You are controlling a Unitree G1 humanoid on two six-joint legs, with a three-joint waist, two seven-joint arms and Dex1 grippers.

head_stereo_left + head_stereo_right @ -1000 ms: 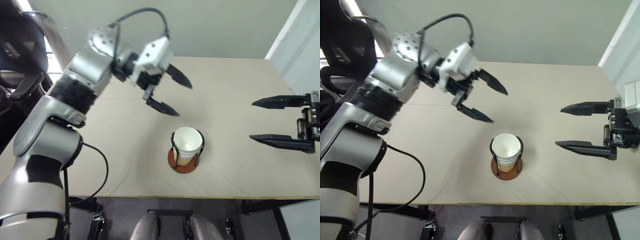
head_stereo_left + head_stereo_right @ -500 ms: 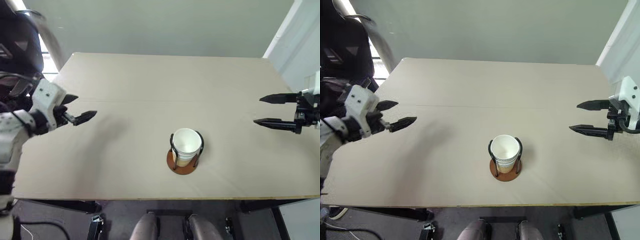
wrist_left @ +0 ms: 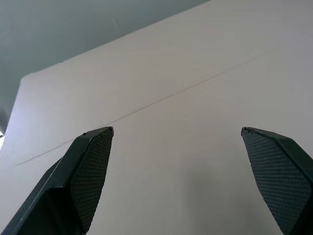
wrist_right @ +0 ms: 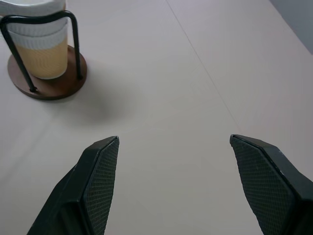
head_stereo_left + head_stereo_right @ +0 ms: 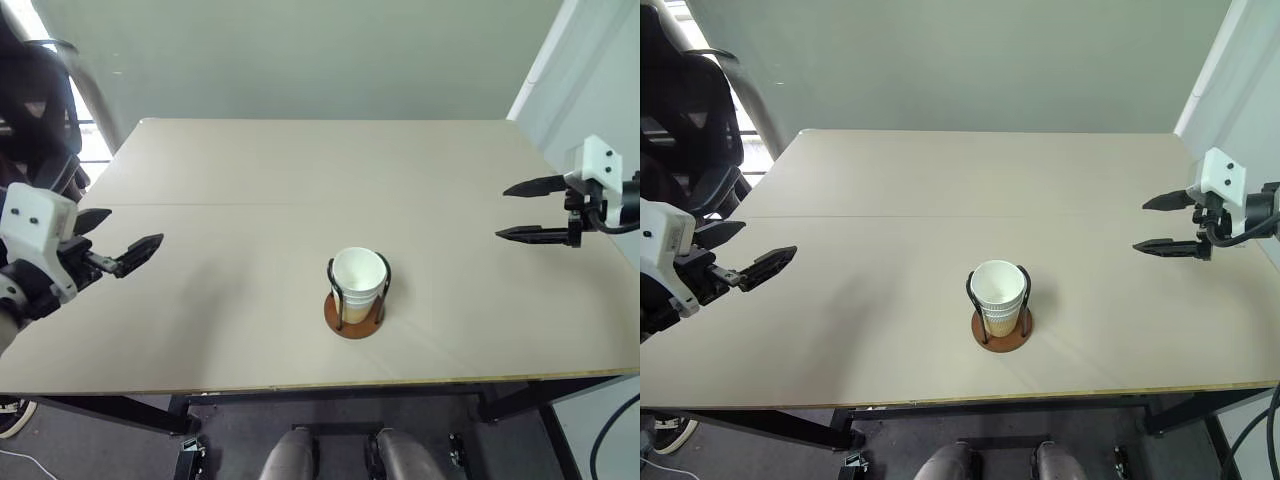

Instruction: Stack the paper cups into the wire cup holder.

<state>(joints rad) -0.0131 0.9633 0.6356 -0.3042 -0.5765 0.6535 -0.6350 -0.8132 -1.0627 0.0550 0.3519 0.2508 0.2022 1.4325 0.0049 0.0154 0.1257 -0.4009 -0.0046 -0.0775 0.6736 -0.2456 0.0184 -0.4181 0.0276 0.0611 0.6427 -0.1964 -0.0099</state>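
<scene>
A nested stack of paper cups [image 5: 357,283], tan-yellow below white rims, stands upright inside the wire cup holder [image 5: 351,321], whose black loops rise from a reddish-brown disc near the table's front middle. My left gripper [image 5: 126,231] hovers open and empty over the table's left edge, far from the cups. Over the right edge, my right gripper [image 5: 502,212] is also open and empty, pointing toward the centre. The right wrist view shows the paper cups [image 4: 39,49] in the wire cup holder [image 4: 51,87] well beyond its fingers [image 4: 100,171]. The left wrist view shows bare tabletop between its fingers [image 3: 90,166].
The beige table [image 5: 300,170] has a thin seam running across its middle. A black office chair [image 5: 680,130] stands off the left side. A grey wall lies behind the table, and a white wall [image 5: 590,90] rises at the right.
My left arm swung from above the table's middle out to the left edge and lower. The right gripper moved farther back over the right edge. Both stayed open, and the cups did not move.
</scene>
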